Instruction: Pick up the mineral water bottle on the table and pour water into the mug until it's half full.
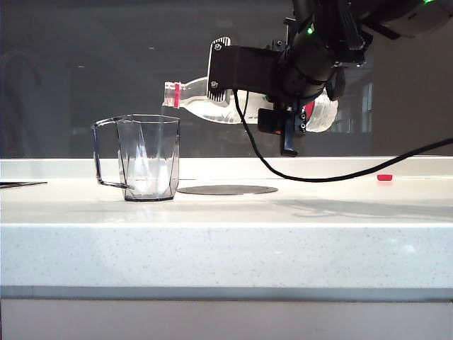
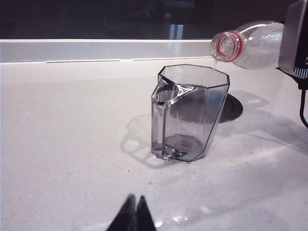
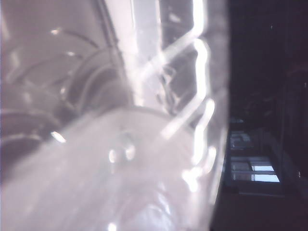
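1. While the mineral water bottle (image 1: 212,106) is gripped nearly level by the right tool (image 1: 287,117), a thin stream of water (image 2: 213,67) is poured into the mug (image 1: 145,157).
2. The mug is set on the tabletop (image 1: 226,234).
3. The left tool (image 2: 134,216) is kept low near the tabletop, fingertips pressed together, nothing held.

A small red cap (image 1: 384,177) lies far to the right. A thin dark flat object (image 1: 20,184) pokes in at the left edge.
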Tool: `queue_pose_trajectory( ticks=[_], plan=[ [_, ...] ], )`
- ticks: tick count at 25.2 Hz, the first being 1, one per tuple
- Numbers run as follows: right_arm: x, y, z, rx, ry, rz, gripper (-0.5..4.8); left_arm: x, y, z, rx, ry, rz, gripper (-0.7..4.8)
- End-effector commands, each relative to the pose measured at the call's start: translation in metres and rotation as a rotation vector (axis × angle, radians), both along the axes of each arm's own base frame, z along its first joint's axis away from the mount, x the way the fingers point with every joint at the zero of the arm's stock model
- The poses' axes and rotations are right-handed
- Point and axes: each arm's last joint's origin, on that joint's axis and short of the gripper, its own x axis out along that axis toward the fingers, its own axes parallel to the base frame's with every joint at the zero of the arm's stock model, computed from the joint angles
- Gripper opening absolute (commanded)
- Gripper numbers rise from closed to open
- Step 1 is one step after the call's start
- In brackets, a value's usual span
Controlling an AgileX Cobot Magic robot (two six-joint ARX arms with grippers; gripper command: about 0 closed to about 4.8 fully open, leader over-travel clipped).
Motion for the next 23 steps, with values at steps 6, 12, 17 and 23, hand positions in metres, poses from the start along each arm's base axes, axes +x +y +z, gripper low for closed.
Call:
queue_pose_trajectory(
  ticks=[6, 12, 17, 23],
  plan=[
    [0.0004, 0.0005, 0.0144, -0.004, -0.087, -0.006, 2.37, -0.0001, 0.0001, 0.0015, -0.002, -0.009, -0.003, -0.04],
    [0.0005, 0.0004, 0.0150, -0.033, -0.098, -0.006, 2.37, -0.0001, 0.0001, 0.0015, -0.002, -0.009, -0.002, -0.04],
    [0.0006, 0.0000, 0.0151, -0.044, -0.101, -0.018, 2.37, -0.0001, 0.0001, 0.0015, -0.002, -0.009, -0.003, -0.04],
    [0.0009, -0.0005, 0.0154, -0.064, -0.107, -0.023, 2.37, -0.0001, 0.0001, 0.0015, -0.002, -0.009, -0.003, -0.04]
  ],
)
